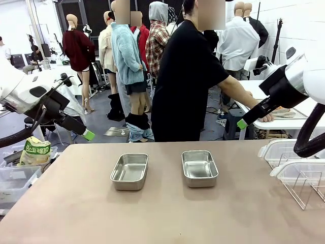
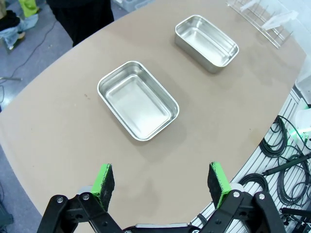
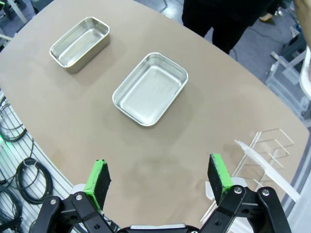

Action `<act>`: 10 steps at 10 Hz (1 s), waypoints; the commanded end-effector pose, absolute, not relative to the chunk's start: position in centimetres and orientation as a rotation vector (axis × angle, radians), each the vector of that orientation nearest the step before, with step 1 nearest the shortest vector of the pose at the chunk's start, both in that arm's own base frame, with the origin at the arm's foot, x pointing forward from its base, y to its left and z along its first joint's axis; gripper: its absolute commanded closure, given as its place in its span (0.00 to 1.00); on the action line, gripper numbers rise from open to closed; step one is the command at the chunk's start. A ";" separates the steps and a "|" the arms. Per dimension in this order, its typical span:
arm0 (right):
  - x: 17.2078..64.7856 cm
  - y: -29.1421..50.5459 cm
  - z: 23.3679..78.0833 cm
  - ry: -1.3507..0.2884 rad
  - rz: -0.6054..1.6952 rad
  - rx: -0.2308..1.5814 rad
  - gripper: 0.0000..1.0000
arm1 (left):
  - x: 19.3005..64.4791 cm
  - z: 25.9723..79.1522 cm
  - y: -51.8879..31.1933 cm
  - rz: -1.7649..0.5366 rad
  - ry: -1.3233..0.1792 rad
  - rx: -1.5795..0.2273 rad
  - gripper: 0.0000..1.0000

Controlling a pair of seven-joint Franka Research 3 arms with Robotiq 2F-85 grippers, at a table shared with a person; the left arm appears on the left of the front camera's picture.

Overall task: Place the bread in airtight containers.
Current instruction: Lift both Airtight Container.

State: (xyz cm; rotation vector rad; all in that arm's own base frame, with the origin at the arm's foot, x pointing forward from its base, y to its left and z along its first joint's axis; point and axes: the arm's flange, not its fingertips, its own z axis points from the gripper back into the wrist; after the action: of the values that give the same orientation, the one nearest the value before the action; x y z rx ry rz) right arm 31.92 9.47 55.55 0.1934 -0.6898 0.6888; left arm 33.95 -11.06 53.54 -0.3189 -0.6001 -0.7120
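Scanning the front view, finding the left rectangular stainless-steel tin (image 1: 129, 171) and the right rectangular stainless-steel tin (image 1: 199, 168) lying empty, apart, on the tan table (image 1: 162, 218); judging all bread loading as yet to come. Noting the left gripper (image 1: 89, 134) and right gripper (image 1: 242, 123) hanging high, clear plastic lids (image 1: 278, 151) and a wire rack (image 1: 307, 192) at the right edge. Switching to the left wrist: seeing the left gripper (image 2: 163, 177) with jaws spread wide, gripping nothing, left tin (image 2: 137, 99) nearest. Switching to the right wrist: catching the right gripper (image 3: 158, 177) wide apart, empty, right tin (image 3: 150, 88) nearest, rack (image 3: 269, 145) beside. Spotting nothing blocking either tin.
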 end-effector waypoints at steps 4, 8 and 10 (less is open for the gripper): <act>31.8 9.5 55.3 -0.686 0.691 0.204 0.00 | 33.9 53.6 -10.9 -0.714 -0.602 -0.338 0.00; 31.8 9.5 55.3 -0.686 0.691 0.204 0.00 | 33.9 53.6 -10.9 -0.714 -0.602 -0.338 0.00; 31.8 9.5 55.3 -0.686 0.691 0.204 0.00 | 33.9 53.6 -10.9 -0.714 -0.602 -0.338 0.00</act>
State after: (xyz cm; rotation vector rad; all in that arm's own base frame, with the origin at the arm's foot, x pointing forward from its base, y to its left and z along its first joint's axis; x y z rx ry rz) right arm 31.92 9.47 55.55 0.1934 -0.6898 0.6888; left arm 33.95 -11.06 53.54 -0.3190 -0.6001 -0.7119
